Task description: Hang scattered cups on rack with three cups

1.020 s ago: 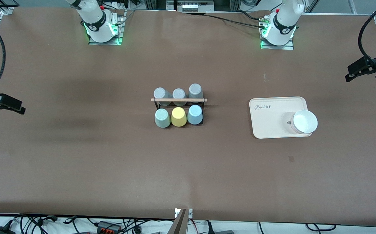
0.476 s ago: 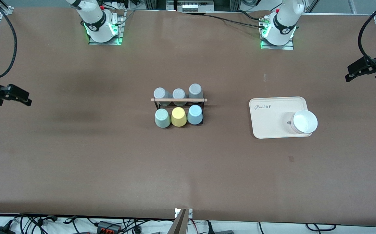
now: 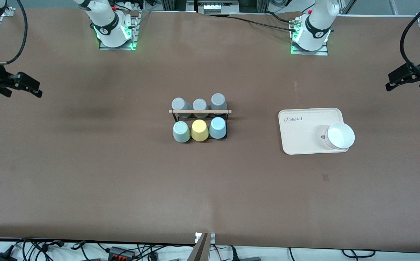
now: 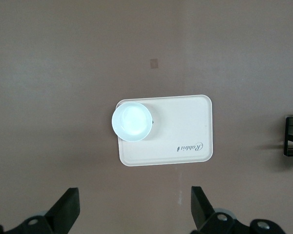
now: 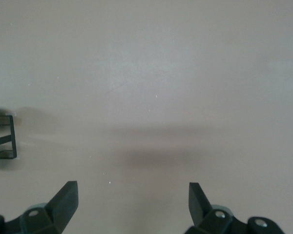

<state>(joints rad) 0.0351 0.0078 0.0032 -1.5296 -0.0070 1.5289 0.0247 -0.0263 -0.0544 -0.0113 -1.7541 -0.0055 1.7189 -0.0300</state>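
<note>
Brown table (image 3: 123,174) carries rack (image 3: 200,112) and tray (image 3: 304,127).

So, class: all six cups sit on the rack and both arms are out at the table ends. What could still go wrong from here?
The mint green cup, yellow cup and light blue cup crowd together on the rack; a bump could topple them. The white bowl overhangs the tray edge and might tip. The open left gripper and right gripper hang high.

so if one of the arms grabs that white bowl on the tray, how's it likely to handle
The white bowl looks small and thin-walled, so probably light. Its smooth, glossy flared wall may slip between jaws. It overhangs the tray rim at one corner, so a sideways push could tip it off. Both grippers, left and right, are open at the table's ends; the left waits, the right is moving toward the back.
</note>
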